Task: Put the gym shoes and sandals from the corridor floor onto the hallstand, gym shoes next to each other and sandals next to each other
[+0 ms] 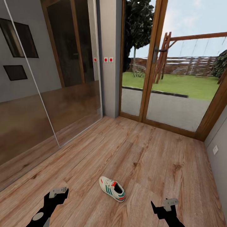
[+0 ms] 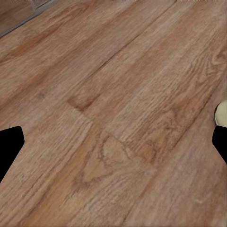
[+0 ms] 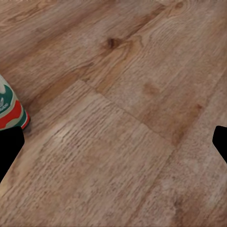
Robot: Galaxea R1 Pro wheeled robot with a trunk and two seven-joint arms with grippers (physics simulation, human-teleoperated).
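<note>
One gym shoe (image 1: 112, 188), white with green stripes and red-orange accents, lies on its sole on the corridor floor (image 1: 148, 157) between my two arms. My left gripper (image 1: 57, 196) hovers low to the shoe's left, and my right gripper (image 1: 161, 206) to its right. In the left wrist view the left gripper (image 2: 113, 144) is open over bare planks, with a pale edge of the gym shoe (image 2: 222, 112) beside one fingertip. The right gripper (image 3: 114, 144) is open too, with the gym shoe's heel (image 3: 10, 108) near one fingertip. The sandals and the hallstand are out of view.
Glossy sliding wardrobe doors (image 1: 47, 94) run along the left. A grey pillar (image 1: 108, 60) with red-dotted switches stands at the back. A wood-framed glass door (image 1: 157, 63) opens on a garden. A grey wall (image 1: 217, 151) closes the right side.
</note>
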